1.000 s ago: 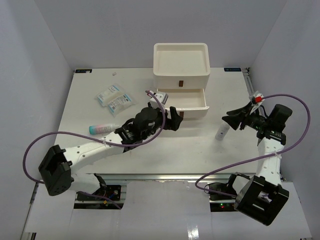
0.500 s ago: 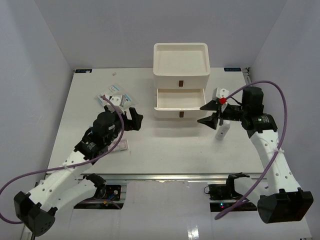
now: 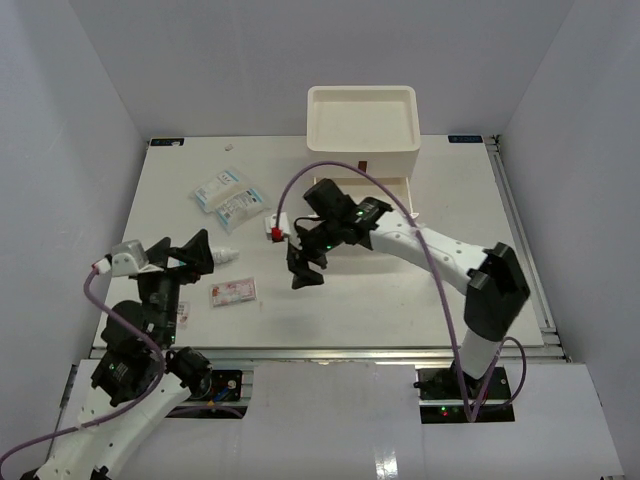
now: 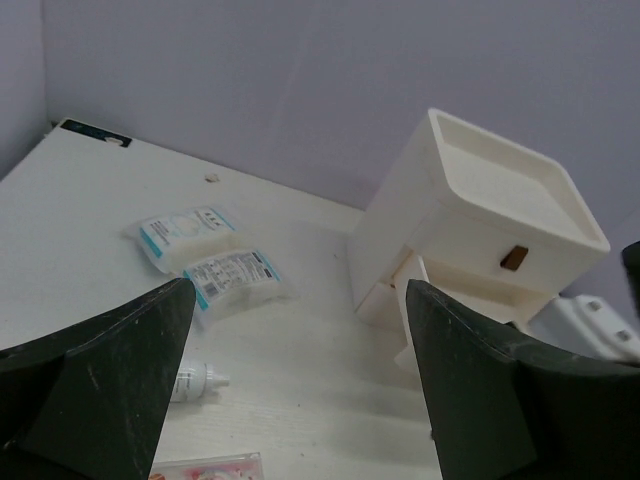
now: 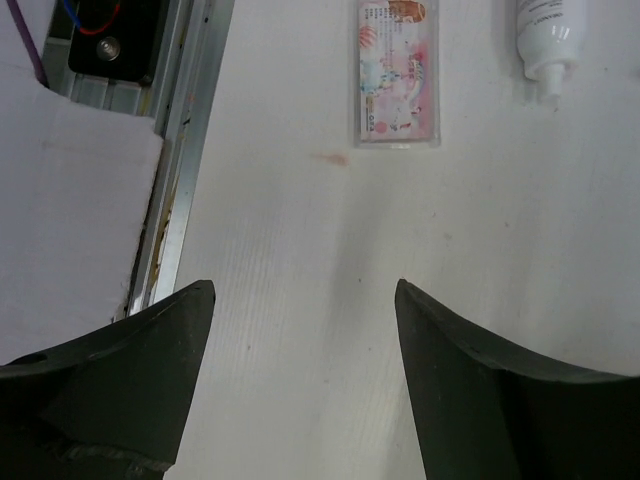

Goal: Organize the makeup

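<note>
Two clear packets (image 3: 230, 198) with white-blue contents lie at the far left of the table; the left wrist view shows them (image 4: 212, 258) ahead. A flat pink-labelled packet (image 3: 232, 291) lies near the front, and it appears in the right wrist view (image 5: 398, 74) beside a white tube (image 5: 548, 34). In the top view only the tube's tip (image 3: 226, 254) shows next to my left gripper (image 3: 193, 257), which is open and empty above the table's left side. My right gripper (image 3: 304, 266) hangs open and empty over the middle of the table, to the right of the pink packet.
The white drawer box (image 3: 362, 128) stands at the back centre with a drawer pulled out (image 4: 452, 292), partly hidden by my right arm. The table's front edge and metal rail (image 5: 188, 150) run close to the right gripper.
The right arm swung from the right side across to the middle and its jaws widened. The left arm drew back from the drawer box to the near left.
</note>
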